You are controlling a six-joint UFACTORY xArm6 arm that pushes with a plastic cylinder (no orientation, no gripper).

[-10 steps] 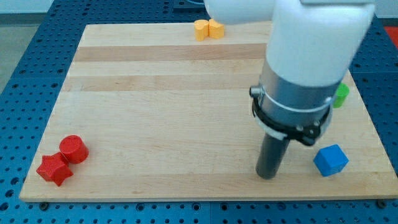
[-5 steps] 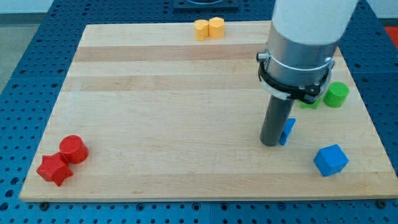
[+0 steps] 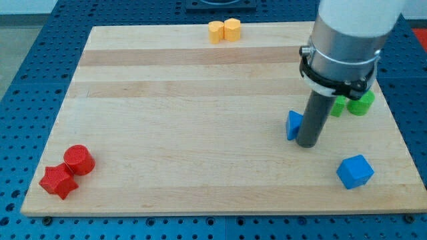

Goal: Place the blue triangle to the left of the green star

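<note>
The blue triangle [image 3: 293, 125] lies on the wooden board [image 3: 187, 133] at the view's right of centre. My tip [image 3: 306, 143] rests on the board right against the triangle's right side and hides part of it. The green star [image 3: 338, 106] sits up and to the right of the triangle, partly hidden behind the rod. A green cylinder [image 3: 361, 103] touches the star on its right.
A blue cube [image 3: 354, 171] lies near the board's lower right edge. A red cylinder [image 3: 79, 159] and a red star [image 3: 57, 181] sit at the lower left. Two yellow blocks [image 3: 223, 31] sit at the top edge.
My tip has moved from the triangle's left side, to the right and slightly up, and now stands on its right. The triangle now shows on the rod's left.
</note>
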